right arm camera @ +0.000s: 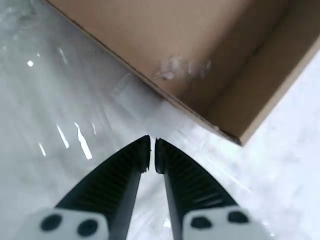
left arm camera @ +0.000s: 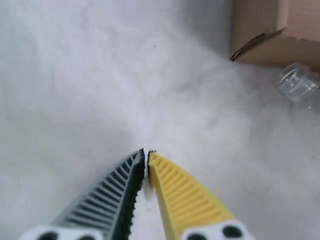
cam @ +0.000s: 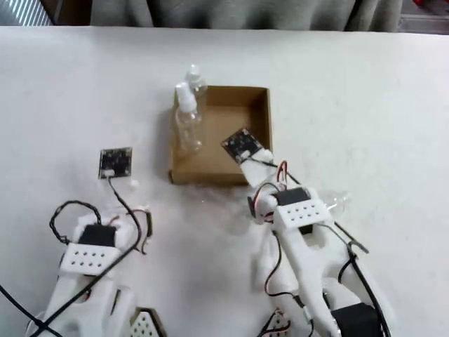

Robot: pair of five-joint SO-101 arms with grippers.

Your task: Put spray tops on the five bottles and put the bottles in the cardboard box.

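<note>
A clear plastic bottle, apparently uncapped, is seen just beside an outer wall of the open brown cardboard box, near a corner. Its long axis runs roughly left to right. The left gripper and right gripper are both closed on nothing. The right, just outside the box wall, is judged nearer.

The left gripper, fingers together, hangs above the table; a clear bottle lies beside the cardboard box.

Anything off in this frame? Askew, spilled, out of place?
Yes. One clear bottle lies on its side on the table beside the cardboard box, seemingly uncapped. A capped bottle rests along the box's left wall; whether it is fully inside, I cannot tell.
</note>
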